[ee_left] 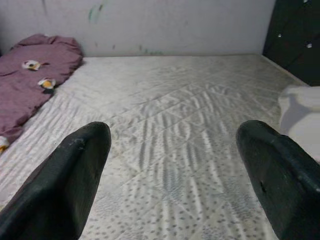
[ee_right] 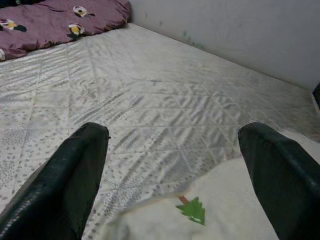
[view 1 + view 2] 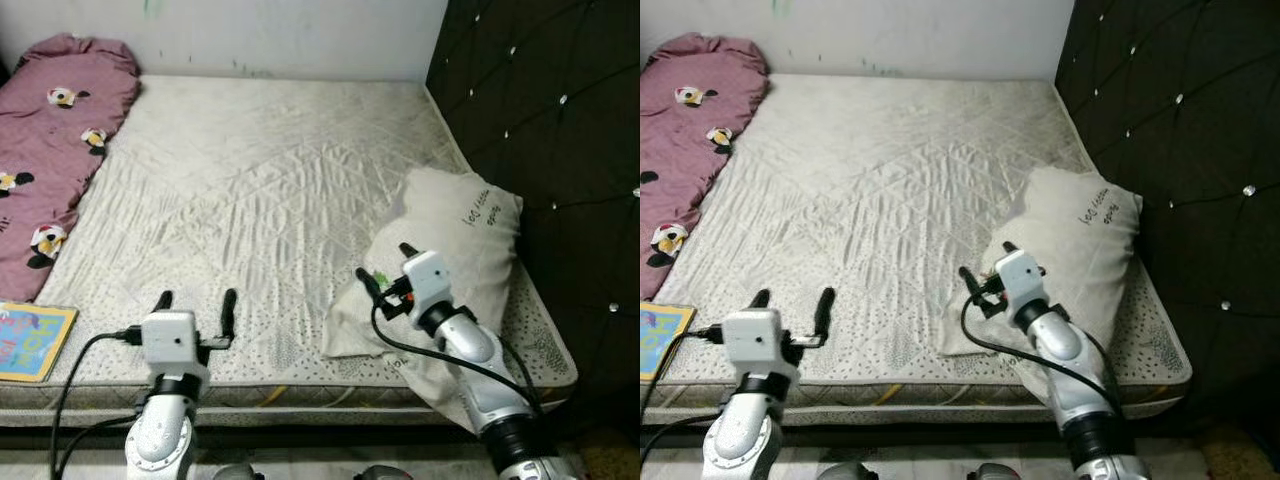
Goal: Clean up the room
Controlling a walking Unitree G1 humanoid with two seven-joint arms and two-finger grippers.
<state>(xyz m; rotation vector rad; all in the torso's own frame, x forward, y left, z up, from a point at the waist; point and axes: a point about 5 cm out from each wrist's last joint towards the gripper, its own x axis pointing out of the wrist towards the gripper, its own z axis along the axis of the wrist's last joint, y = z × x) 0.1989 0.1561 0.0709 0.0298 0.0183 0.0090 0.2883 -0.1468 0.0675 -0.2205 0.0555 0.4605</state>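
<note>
A rumpled off-white pillow with a soft fabric cover lies on the bed at its right edge, close to the near right corner, leaning partly against the black tufted headboard studded with small shiny buttons. Its lower end spills toward the near edge of the mattress. A line of dark handwriting runs across its upper right part, too small to read. A small green tree-shaped mark with a reddish stem sits on the pillow's near corner.

The bed carries a pale quilted mattress cover stitched in diamonds, with grey speckles along the near edge. Along the left edge lies a mauve rolled blanket printed with black, white and yellow cartoon figures. At the near left corner rests a flat colourful children's book with a yellow border and blue cover; large letters show on it but cannot be read.

The right hand hovers over the pillow's near corner, its two black fingers spread apart and holding nothing. The left hand hangs over the near edge of the bed, left of the pillow and well apart from it, fingers also spread wide and empty.
</note>
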